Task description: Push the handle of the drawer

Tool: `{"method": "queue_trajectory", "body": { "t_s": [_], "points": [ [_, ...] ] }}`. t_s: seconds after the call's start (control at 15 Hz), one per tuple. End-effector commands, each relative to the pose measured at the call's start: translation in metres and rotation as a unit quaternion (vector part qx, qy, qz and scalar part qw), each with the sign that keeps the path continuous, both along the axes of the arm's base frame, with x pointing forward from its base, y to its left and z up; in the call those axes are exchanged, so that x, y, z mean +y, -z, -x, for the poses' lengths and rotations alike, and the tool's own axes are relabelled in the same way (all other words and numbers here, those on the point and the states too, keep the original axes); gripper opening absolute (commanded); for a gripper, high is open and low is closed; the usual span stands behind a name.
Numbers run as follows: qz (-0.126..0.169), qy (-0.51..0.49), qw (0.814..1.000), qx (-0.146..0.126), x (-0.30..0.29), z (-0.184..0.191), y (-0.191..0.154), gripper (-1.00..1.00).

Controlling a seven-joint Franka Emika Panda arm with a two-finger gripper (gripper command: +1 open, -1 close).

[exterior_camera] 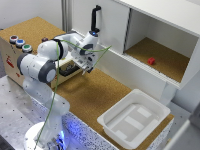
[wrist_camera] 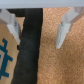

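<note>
In the wrist view the black bar handle (wrist_camera: 30, 50) runs between my two fingers, close to one fingertip (wrist_camera: 13, 31). Beside it shows the pale wooden drawer front (wrist_camera: 6, 57) with a blue mark. My gripper (wrist_camera: 39, 36) is open and holds nothing. In the exterior view my gripper (exterior_camera: 85, 66) points down at the side of the light-wood box (exterior_camera: 11, 57). A dark piece of the handle (exterior_camera: 65, 71) shows just behind the arm. Most of the drawer is hidden by the arm. I cannot tell whether a finger touches the handle.
The white cabinet (exterior_camera: 112, 30) with its upright black handle (exterior_camera: 95, 17) stands behind, with a red block (exterior_camera: 151, 61) on its cork floor. A white tray (exterior_camera: 132, 117) sits at the cork mat's near right. Coloured buttons (exterior_camera: 20, 43) top the wooden box.
</note>
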State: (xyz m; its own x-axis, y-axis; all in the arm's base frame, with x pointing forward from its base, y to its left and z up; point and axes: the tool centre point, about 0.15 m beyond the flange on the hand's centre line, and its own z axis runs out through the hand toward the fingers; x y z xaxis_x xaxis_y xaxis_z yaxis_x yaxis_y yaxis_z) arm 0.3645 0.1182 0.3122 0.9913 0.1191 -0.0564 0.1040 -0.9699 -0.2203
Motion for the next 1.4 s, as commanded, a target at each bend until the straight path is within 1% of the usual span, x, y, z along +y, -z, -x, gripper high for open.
{"method": "queue_trajectory", "body": {
  "t_s": [0.0,0.4,0.6,0.93,1.33],
  "points": [
    [-0.012,0.014,0.999,-0.044,0.017,0.008,0.010,-1.00],
    [-0.005,0.000,0.999,-0.048,0.031,0.012,0.010,-1.00],
    [-0.007,-0.004,0.999,-0.050,0.048,0.013,0.014,-1.00],
    [-0.016,-0.008,0.998,-0.055,0.085,0.009,0.017,-1.00],
    [-0.032,-0.030,0.997,-0.059,0.142,0.002,0.018,-1.00]
  ]
}}
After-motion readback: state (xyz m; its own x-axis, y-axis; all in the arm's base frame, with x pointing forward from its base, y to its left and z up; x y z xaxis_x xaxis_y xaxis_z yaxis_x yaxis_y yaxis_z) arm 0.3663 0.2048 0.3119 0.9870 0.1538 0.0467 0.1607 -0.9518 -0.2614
